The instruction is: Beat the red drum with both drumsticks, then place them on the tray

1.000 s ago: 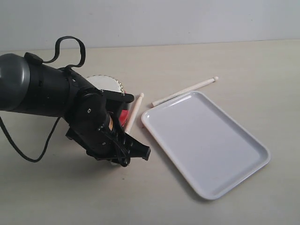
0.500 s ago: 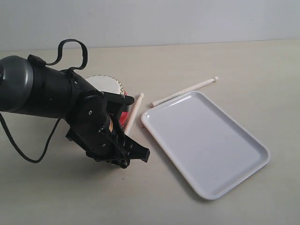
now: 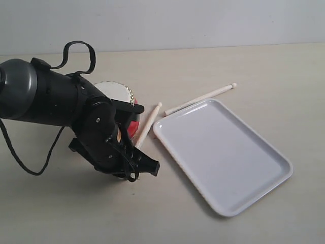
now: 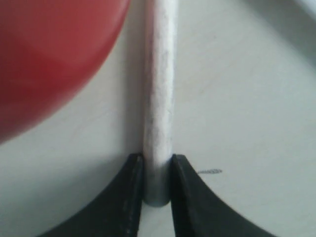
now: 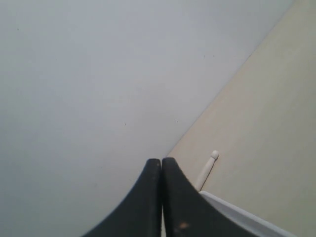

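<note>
And there was the setting: a pale beige table [image 3: 213, 66] running back to a plain grey-white wall [image 3: 203, 23], flat, even light on all of it. Out on the right of the exterior view lay the tray [image 3: 223, 157], white and set at an angle. The far drumstick [image 3: 200, 98] rested on the table just beyond the tray's far-left rim and roughly in line with it, knob end pointing away. Whether it touched the rim, nobody could say from there. Over to the left, the big black arm with its looping cable [image 3: 76, 51] covered most of the red drum [image 3: 112, 91], so only the cream head and a sliver of red showed behind it. Now the action: the left gripper [image 4: 158, 165] was down low beside the drum, its two black jaws pressed against either side of the near drumstick [image 3: 149, 124], clamping the butt end. From the wrist, the stick ran straight out from between the jaws, with the drum's red flank close by on one side and bare table on the other. In the exterior view its tip ended near the tray's left corner. Whether the stick was off the surface was not clear. The right gripper [image 5: 161, 165] hung high and well away, jaws pressed together on nothing, with the far drumstick and a tray corner below it.
</note>
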You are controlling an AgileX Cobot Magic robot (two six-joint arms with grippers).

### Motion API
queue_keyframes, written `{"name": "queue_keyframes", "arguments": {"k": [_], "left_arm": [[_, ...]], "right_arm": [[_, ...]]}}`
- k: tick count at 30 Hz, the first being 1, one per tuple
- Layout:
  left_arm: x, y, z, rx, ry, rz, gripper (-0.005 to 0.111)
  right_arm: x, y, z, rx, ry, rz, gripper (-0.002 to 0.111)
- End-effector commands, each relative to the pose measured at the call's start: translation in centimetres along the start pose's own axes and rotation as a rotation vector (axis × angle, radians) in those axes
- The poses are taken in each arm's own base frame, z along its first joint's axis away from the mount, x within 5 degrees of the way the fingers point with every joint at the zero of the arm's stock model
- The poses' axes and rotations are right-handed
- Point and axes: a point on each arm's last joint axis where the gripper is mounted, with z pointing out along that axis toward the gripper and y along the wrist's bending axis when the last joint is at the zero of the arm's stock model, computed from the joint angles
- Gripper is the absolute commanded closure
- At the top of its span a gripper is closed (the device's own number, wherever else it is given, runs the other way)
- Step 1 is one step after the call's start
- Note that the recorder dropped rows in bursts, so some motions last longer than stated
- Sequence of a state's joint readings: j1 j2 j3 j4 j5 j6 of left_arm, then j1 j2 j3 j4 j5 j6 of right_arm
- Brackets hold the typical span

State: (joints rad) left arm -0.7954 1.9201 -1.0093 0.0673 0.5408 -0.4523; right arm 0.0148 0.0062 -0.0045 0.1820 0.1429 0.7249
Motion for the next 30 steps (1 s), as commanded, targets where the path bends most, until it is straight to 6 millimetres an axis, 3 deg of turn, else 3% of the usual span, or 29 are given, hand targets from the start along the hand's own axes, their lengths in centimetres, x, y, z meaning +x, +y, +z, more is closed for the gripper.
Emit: {"name": "queue_keyframes", "arguments": {"k": [1,5,7,8,11,17,21,26,30], "left_arm": [[-0.2,0.1,-3.8,0.027,-0.066,-0.001,0.107],[0.3,0.3,-10.0,0.086,-0.213,0.001,0.107],[1.3,0.8,-12.2,0.107,-0.267,0.000,0.107],[2.0,1.2,-13.1,0.115,-0.290,0.001,0.107],[6.8,3.3,-15.9,0.147,-0.355,-0.028,0.107],[12.4,5.8,-17.5,0.187,-0.428,-0.071,0.107],[14.6,6.9,-18.7,0.208,-0.510,-0.069,0.107],[15.8,7.6,-19.9,0.230,-0.583,-0.070,0.107],[16.0,7.6,-20.1,0.225,-0.600,-0.038,0.107]], "right_arm": [[0.1,-0.1,0.0,-0.003,-0.001,-0.020,0.108],[0.2,-0.2,0.0,0.014,0.018,-0.017,0.108],[0.3,-0.3,0.0,0.016,0.022,-0.007,0.108],[0.3,-0.3,0.0,0.017,0.024,-0.007,0.108],[0.5,-0.4,0.1,0.032,0.053,0.018,0.108],[-0.8,1.5,1.4,0.080,0.123,-0.099,0.108],[-2.1,3.2,3.4,0.148,0.201,-0.149,0.108],[-3.1,5.4,8.3,0.266,0.487,-0.316,0.108],[-3.0,8.6,13.9,0.148,0.747,-0.274,0.108]]}}
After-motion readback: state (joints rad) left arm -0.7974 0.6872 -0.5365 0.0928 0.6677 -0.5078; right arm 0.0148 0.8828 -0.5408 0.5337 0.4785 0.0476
